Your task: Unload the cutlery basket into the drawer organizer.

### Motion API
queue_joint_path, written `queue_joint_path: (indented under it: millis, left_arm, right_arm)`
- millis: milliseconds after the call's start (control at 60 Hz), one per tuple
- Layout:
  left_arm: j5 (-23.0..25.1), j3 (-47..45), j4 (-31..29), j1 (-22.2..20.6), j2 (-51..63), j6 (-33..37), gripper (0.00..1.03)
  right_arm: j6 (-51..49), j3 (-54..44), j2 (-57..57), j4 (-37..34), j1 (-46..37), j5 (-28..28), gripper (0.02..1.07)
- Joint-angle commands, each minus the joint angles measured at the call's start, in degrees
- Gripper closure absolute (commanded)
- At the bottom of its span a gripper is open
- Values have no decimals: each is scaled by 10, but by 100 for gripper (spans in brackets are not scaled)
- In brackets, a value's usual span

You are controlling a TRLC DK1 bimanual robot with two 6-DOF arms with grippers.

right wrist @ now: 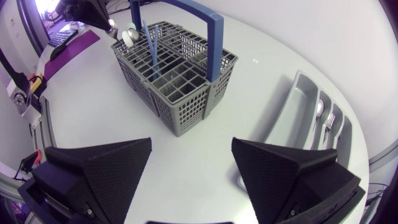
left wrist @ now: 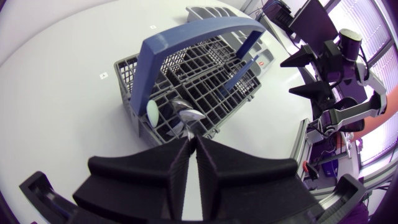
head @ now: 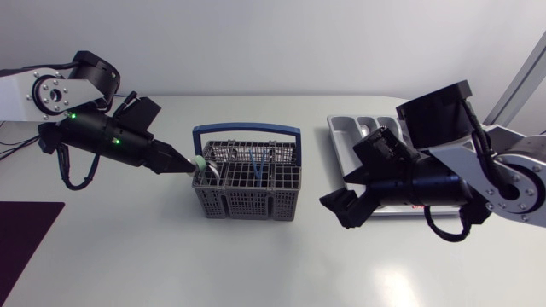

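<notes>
The grey basket (head: 247, 189) is seen standing at the middle of the frame in the head view, on the white counter (head: 128, 247), with its blue carry handle (head: 246, 130) arched over it. The drawer organizer (head: 341, 128) lies at the upper right, well apart from the basket and half hidden by the right arm; a fork (right wrist: 329, 121) is already lodged in one of its slots. The left hand (head: 182, 166) is held at the basket's left end, and in its own wrist view its fingers are seen drawn almost together on the stem of a spoon (left wrist: 190, 117) that stands bowl-up in the end compartment, so it is judged to be closed on that spoon. A pale green handle (left wrist: 152, 112) stands just beside the spoon, and blue utensils (head: 256, 166) are propped further along. The right hand (right wrist: 191, 149) hangs wide open over bare counter between basket and organizer, holding nothing. The spoon is judged to be light, rigid and smooth-surfaced, so it could swivel or slide in a pinch. A hold on the flat of the stem, below the bowl, would be preferred, and a straight upward lift would be needed to keep it off the grid walls and the carry handle. The basket itself is probably light enough to be dragged if the spoon snags.
</notes>
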Motion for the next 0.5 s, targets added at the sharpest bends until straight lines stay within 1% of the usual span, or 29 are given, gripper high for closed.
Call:
queue_joint_path:
  millis: [0,183,383,483]
  left_arm:
    - [7,16,-16,8,-13,-3,93]
    - [51,23,-46,19,-22,2,93]
    - [80,26,-62,34,-47,3,93]
    - [86,27,-68,39,-67,3,93]
  right_arm:
    - [-9,-15,-1,9,4,-1,14]
    - [-12,-17,-2,5,4,-3,14]
    - [-20,-19,-25,-3,5,-16,14]
    - [-27,-21,-42,-5,12,-20,14]
